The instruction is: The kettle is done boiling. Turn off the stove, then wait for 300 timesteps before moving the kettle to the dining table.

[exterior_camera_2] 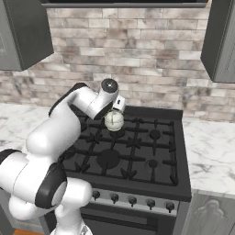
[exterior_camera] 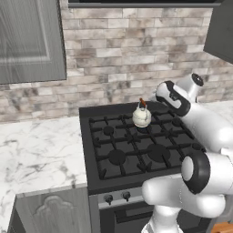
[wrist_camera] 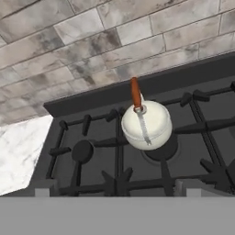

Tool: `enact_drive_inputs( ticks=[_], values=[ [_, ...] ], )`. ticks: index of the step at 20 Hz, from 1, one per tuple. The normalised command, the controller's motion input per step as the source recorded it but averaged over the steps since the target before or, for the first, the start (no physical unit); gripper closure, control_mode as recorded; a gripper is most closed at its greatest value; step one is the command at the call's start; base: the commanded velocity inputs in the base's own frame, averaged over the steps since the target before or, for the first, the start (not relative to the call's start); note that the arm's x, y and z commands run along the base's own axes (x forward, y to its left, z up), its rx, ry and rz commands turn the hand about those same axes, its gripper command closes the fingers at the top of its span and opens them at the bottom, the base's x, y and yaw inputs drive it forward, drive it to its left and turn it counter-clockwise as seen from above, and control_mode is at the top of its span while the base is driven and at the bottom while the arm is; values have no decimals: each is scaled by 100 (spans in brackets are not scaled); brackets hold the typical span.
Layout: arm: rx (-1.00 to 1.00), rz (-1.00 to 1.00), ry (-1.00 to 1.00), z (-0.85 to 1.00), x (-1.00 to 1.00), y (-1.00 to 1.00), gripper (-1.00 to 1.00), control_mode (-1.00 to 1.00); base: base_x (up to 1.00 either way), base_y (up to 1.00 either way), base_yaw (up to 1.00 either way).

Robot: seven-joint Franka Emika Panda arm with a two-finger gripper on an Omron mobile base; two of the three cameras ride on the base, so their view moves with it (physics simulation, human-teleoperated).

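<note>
The small cream-white kettle (exterior_camera: pixel 141 117) (exterior_camera_2: pixel 114 120) (wrist_camera: pixel 147 125) stands upright on a rear burner of the black stove (exterior_camera: pixel 136 150) (exterior_camera_2: pixel 137 156) (wrist_camera: pixel 92 151), its handle tipped red-orange. My gripper (wrist_camera: pixel 117 190) hovers just in front of and above the kettle, open, its two fingertips (wrist_camera: pixel 46 189) far apart with nothing between them. In the right base view my hand (exterior_camera_2: pixel 110 89) hangs directly over the kettle. Dark knobs (exterior_camera: pixel 108 198) (exterior_camera_2: pixel 132 200) line the steel front panel. The dining table is out of view.
White marble counter flanks the stove on the left (exterior_camera: pixel 41 150) and on the right (exterior_camera_2: pixel 211 147). A brick wall (exterior_camera: pixel 136 54) rises behind. Grey wall cabinets (exterior_camera: pixel 29 41) (exterior_camera_2: pixel 220 36) hang on either side, above counter height.
</note>
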Motion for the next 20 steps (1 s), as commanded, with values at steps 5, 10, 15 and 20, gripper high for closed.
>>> enact_drive_inputs(
  ticks=[5,10,15,20],
  values=[
    [-9,0,4,-16,37,5,-100,-100,0,0,0],
    [-8,0,1,-20,37,1,-100,-100,0,0,0],
    [-8,0,1,-24,38,0,-100,-100,0,0,0],
    [-5,0,1,-19,38,0,-100,-100,0,0,0]
  ],
)
